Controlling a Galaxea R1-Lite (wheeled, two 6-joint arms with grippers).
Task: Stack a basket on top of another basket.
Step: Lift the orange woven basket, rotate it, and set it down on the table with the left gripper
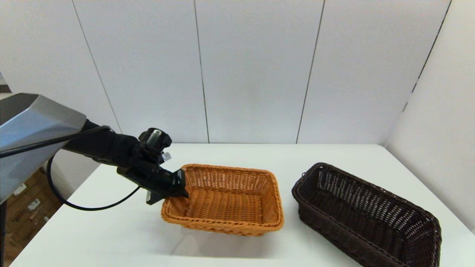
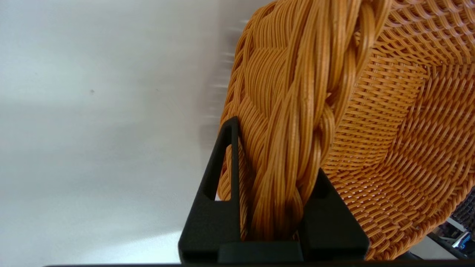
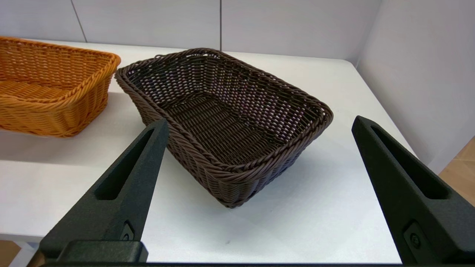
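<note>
The orange-tan basket [image 1: 226, 200] hangs a little above the white table [image 1: 111, 230], left of centre, with its shadow beneath it. My left gripper [image 1: 178, 187] is shut on the braided rim of its left short side; in the left wrist view the rim [image 2: 293, 111] runs between the two black fingers [image 2: 222, 178]. The dark brown basket [image 1: 367, 215] rests on the table to the right, apart from the orange one. My right gripper [image 3: 259, 123] stands open before the dark basket [image 3: 226, 118], holding nothing, and is out of the head view. The orange basket [image 3: 48, 92] shows beside it.
White wall panels [image 1: 252, 74] close off the table at the back and on the right. The left arm's black cable [image 1: 92, 207] loops over the table's left edge. Cardboard boxes [image 1: 26, 207] sit on the floor beyond that edge.
</note>
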